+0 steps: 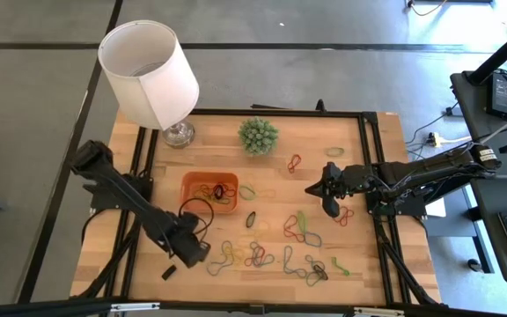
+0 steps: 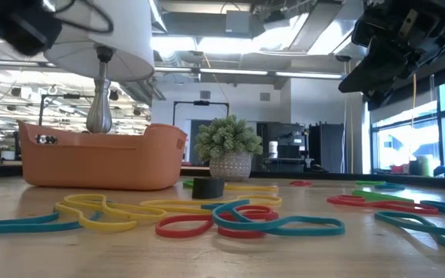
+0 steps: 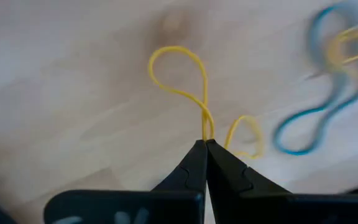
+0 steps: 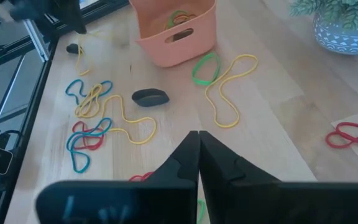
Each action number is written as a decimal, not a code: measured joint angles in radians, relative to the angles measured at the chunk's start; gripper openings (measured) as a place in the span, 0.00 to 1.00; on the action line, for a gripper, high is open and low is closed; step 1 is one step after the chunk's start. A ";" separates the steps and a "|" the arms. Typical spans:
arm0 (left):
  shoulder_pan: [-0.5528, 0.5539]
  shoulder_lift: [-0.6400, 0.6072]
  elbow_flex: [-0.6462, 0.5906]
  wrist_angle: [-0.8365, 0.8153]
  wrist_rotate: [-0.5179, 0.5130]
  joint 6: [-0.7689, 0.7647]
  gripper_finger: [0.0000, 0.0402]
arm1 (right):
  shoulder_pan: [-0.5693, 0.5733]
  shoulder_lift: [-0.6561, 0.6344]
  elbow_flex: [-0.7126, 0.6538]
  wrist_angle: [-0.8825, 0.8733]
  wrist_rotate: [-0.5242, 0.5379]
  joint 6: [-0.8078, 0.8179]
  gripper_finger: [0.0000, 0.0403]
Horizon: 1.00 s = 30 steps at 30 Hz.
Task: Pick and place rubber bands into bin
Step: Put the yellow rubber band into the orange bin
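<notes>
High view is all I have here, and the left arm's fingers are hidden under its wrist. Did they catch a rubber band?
Observer: Yes. The left wrist view shows the left gripper shut on a yellow rubber band, its loop lifted off the table.
Operator: Is the bin already holding any bands?
Observer: The right wrist view shows a green band and others inside the orange bin.
Operator: And the right arm?
Observer: The right gripper is shut and holds nothing, above the table near a long yellow band.
</notes>
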State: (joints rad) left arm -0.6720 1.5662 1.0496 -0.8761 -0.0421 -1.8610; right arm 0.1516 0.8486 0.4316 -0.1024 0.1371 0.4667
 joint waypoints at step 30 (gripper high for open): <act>0.472 -0.391 -0.005 -0.254 -0.285 0.903 0.00 | -0.056 0.000 0.000 0.044 0.102 0.230 0.04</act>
State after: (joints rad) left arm -0.2000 1.1752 1.0450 -1.1298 -0.3267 -0.9584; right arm 0.0952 0.8490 0.4316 -0.0586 0.2388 0.6970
